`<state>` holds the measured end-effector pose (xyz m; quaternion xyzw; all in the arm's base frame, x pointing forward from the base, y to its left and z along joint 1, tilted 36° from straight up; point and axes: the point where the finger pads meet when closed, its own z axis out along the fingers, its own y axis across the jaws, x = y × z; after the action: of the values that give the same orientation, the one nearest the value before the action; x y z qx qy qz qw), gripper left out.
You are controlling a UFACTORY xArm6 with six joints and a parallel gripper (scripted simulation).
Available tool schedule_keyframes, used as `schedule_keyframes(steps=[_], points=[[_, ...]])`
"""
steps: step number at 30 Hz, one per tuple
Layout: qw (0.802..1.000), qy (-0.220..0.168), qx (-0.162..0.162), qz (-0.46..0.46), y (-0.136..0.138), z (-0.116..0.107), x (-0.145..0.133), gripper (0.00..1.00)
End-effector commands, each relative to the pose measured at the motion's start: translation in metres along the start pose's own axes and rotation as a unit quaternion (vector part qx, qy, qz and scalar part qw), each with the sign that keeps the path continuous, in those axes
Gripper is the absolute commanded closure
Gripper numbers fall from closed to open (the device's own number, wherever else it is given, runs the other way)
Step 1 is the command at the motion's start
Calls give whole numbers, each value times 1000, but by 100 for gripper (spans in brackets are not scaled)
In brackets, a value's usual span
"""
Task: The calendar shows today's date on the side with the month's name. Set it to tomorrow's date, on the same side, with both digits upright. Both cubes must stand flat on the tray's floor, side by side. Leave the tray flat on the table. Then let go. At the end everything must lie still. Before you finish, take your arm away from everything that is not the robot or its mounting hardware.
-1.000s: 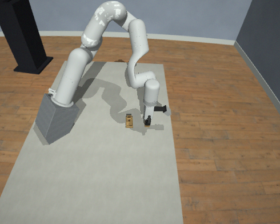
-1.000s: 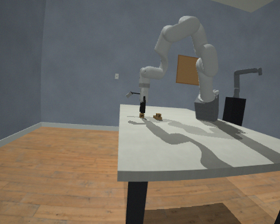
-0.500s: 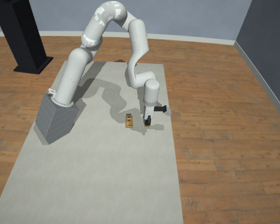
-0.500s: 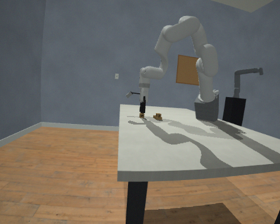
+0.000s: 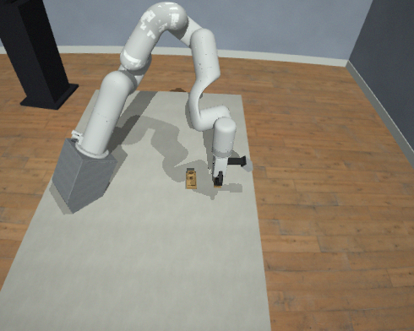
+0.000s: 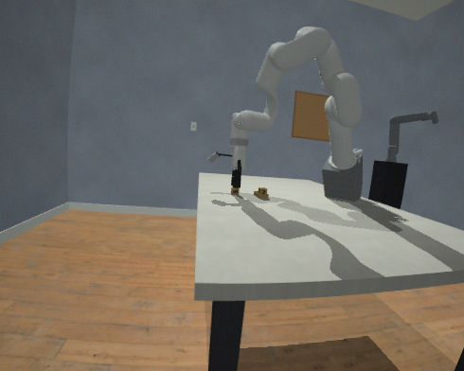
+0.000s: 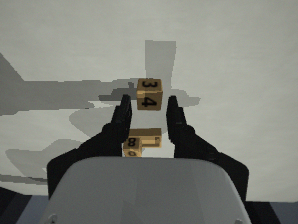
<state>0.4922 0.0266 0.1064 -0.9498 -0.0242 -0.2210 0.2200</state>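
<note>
My gripper (image 5: 218, 182) (image 6: 236, 185) (image 7: 149, 104) is open and points down over a loose wooden cube (image 5: 217, 186) (image 6: 235, 191) (image 7: 149, 94). The wrist view shows a gap between the cube and each finger. This cube stands on the table outside the tray; its visible faces show 3 and 4. The wooden tray (image 5: 191, 187) (image 6: 264, 196) (image 7: 150, 132) stands apart from it, towards the robot's base. A second cube (image 6: 262, 190) (image 7: 132, 146) sits in it at one end. Its faces show 8 and a round digit, partly hidden by the gripper body.
The table (image 5: 155, 253) (image 6: 269, 246) has an edge close beyond the gripper, on the right in the top view. The grey base block (image 5: 81, 177) (image 6: 343, 184) carries the arm. A black pedestal (image 5: 41, 55) (image 6: 388, 182) stands off the table.
</note>
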Motion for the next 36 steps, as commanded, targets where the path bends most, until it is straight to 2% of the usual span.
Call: schedule_keyframes(steps=[1, 14, 36], points=[[1000, 2, 0, 0, 0, 3, 1, 53], [1000, 2, 0, 0, 0, 27, 1, 53], [1000, 2, 0, 0, 0, 31, 1, 53]])
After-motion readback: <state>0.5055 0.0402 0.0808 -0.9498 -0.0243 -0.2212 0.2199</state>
